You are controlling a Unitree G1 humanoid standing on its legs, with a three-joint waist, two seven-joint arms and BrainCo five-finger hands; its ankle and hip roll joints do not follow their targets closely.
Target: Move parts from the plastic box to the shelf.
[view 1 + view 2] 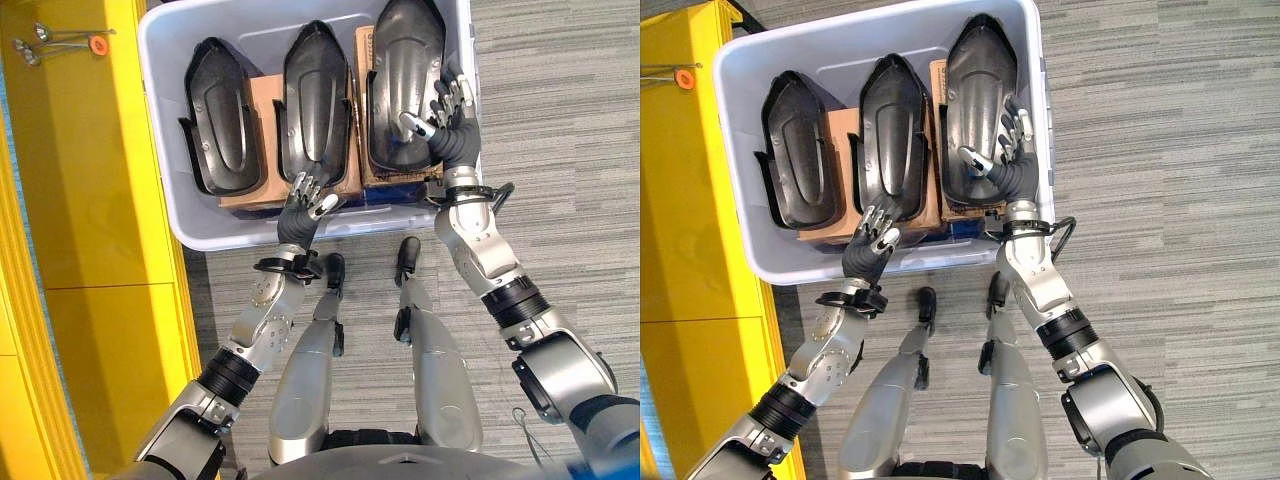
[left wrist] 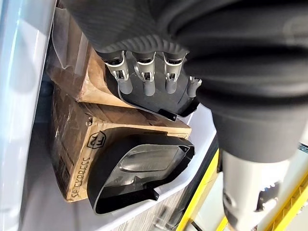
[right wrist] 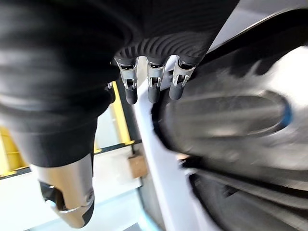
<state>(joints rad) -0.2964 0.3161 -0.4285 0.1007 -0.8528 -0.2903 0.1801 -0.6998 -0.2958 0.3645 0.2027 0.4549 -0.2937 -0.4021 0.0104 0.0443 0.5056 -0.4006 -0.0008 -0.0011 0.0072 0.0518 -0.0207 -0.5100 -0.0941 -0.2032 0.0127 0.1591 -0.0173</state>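
Right hand [image 1: 447, 118] is open at the rightmost black part [image 1: 400, 80]; left hand [image 1: 305, 208] released, resting at the middle part [image 2: 154, 98] per its wrist view.

My left hand [image 2: 144, 79] sits over the plastic box [image 2: 19, 96], fingers [image 2: 126, 82] relaxed, tips at the edge of one black part [image 2: 159, 103], nothing gripped. A second black part [image 2: 139, 175] lies on cardboard boxes [image 2: 72, 159]. Yellow frame [image 2: 202, 192] shows past the box rim.
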